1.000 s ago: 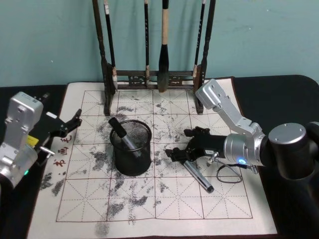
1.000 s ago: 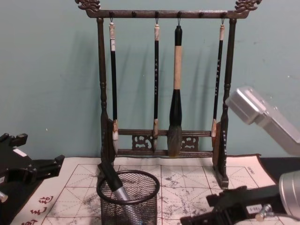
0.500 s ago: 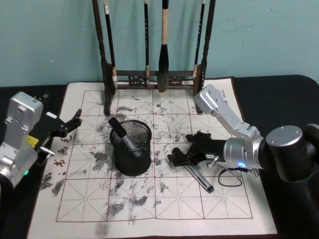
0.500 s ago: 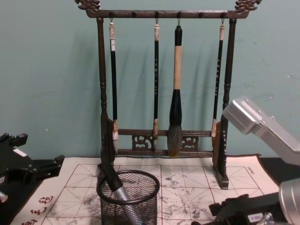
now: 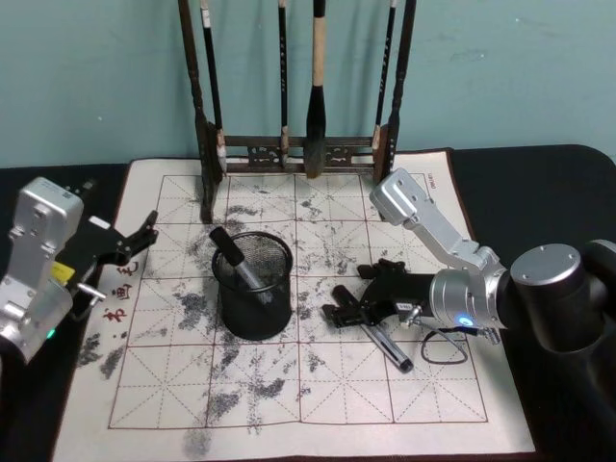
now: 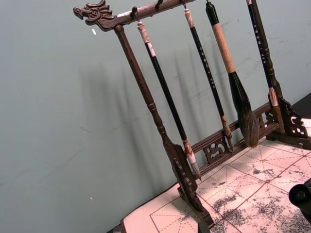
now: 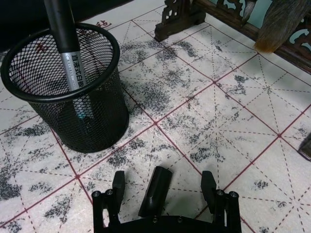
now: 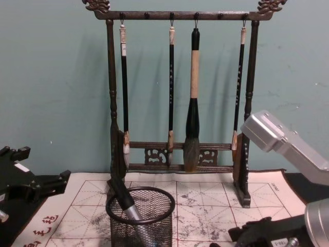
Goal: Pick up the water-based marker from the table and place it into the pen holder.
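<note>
The water-based marker [image 5: 387,343], dark with a grey barrel, lies slantwise on the table's felt mat [image 5: 318,404], right of the pen holder [image 5: 252,289]. My right gripper [image 5: 352,308] is low over the marker's far end and open. In the right wrist view its two fingers [image 7: 118,182] straddle the marker's black cap [image 7: 155,190] without touching it. The black mesh pen holder [image 7: 68,92] stands a short way beyond and has another marker [image 7: 69,53] leaning inside. My left gripper [image 5: 135,241] is parked open at the mat's left edge.
A tall dark wooden brush rack [image 5: 298,149] with several hanging brushes stands at the back of the mat [image 8: 205,206]. The mat is ink-stained, with a red grid and red characters [image 5: 120,289] on its left. A thin black cable [image 5: 443,346] loops under my right wrist.
My right gripper has sunk lower and shifted slightly right, down over the marker's end on the mat. The left arm, pen holder and marker have not moved.
</note>
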